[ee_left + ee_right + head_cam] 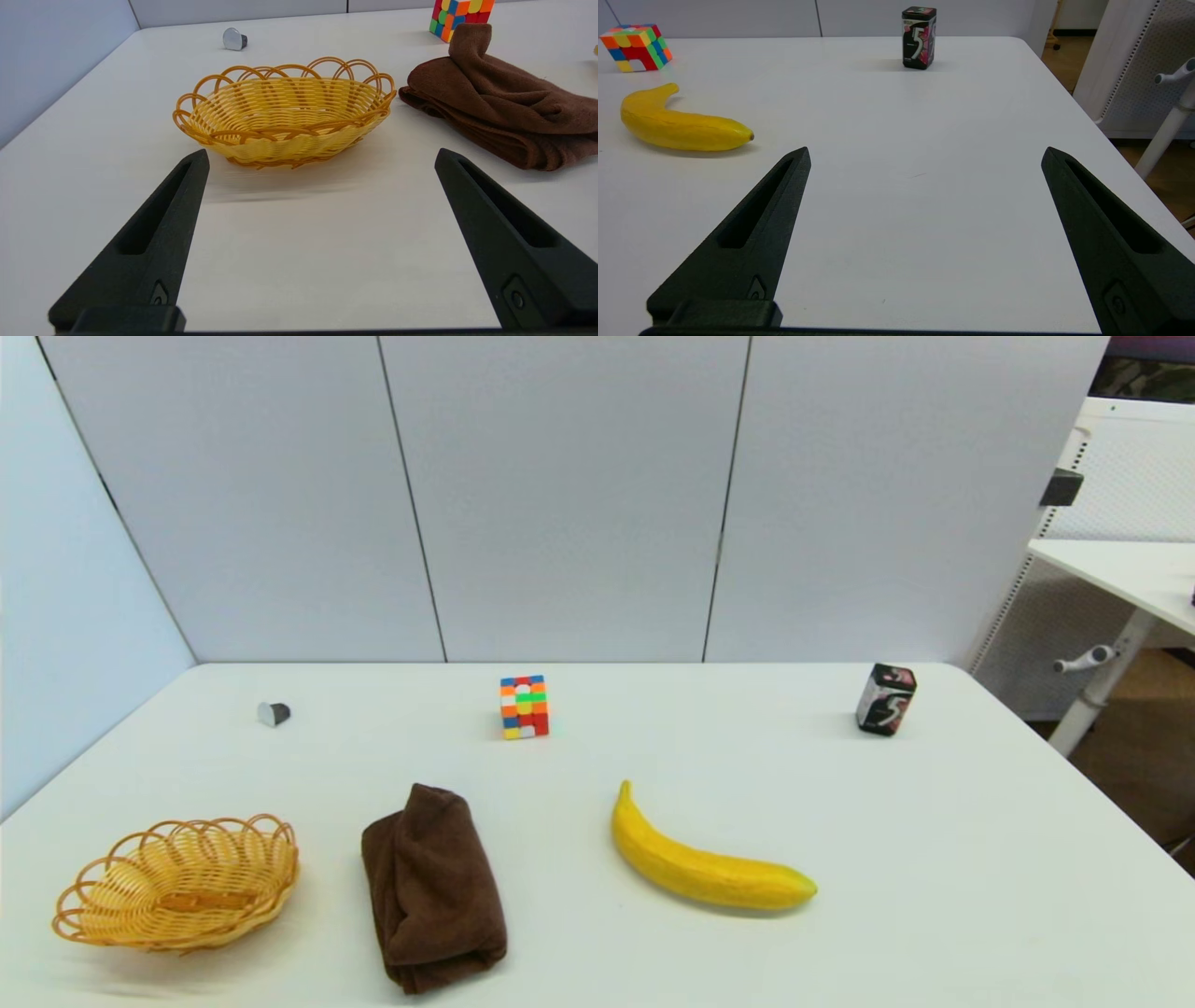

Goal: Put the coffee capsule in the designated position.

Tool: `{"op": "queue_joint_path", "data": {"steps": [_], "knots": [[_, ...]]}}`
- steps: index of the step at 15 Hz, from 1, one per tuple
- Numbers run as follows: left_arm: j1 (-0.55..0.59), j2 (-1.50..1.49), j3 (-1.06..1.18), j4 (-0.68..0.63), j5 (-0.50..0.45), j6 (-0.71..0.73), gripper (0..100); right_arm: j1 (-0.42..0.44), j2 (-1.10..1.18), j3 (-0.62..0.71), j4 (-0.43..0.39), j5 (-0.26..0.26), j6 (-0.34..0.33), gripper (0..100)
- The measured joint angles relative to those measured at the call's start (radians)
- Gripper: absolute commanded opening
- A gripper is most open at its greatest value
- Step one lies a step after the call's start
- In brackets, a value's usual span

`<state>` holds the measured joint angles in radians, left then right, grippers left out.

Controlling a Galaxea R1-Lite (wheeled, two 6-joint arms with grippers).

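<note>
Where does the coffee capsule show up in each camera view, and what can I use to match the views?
Head view: the coffee capsule lies far back on the left, beyond the basket.
Left wrist view: the capsule lies on its side beyond the basket, silvery face towards the camera.
Right wrist view: not in it.
Shared landmark: the puzzle cube shows in all three.

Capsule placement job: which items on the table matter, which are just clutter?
Job:
- small dark grey coffee capsule with silvery face, lying far left
- open left gripper
- open right gripper

Clutter:
- yellow wicker basket
- folded brown towel
- colourful puzzle cube
- yellow banana
- black "5" box
</note>
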<state>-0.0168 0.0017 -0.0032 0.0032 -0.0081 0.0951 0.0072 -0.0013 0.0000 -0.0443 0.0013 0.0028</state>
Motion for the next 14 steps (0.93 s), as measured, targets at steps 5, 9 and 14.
{"op": "queue_joint_path", "data": {"steps": [5,9,14], "knots": [[0.001,0.156,-0.212,0.021,0.002,0.015,100,0.0,0.0,0.0,0.001,0.0,0.0,100],[0.001,0.451,-0.648,0.105,0.005,0.004,100,0.0,0.0,0.0,0.0,0.0,-0.001,100],[0.003,0.896,-1.324,0.326,0.006,-0.07,100,0.0,0.0,0.0,0.0,0.0,0.0,100]]}}
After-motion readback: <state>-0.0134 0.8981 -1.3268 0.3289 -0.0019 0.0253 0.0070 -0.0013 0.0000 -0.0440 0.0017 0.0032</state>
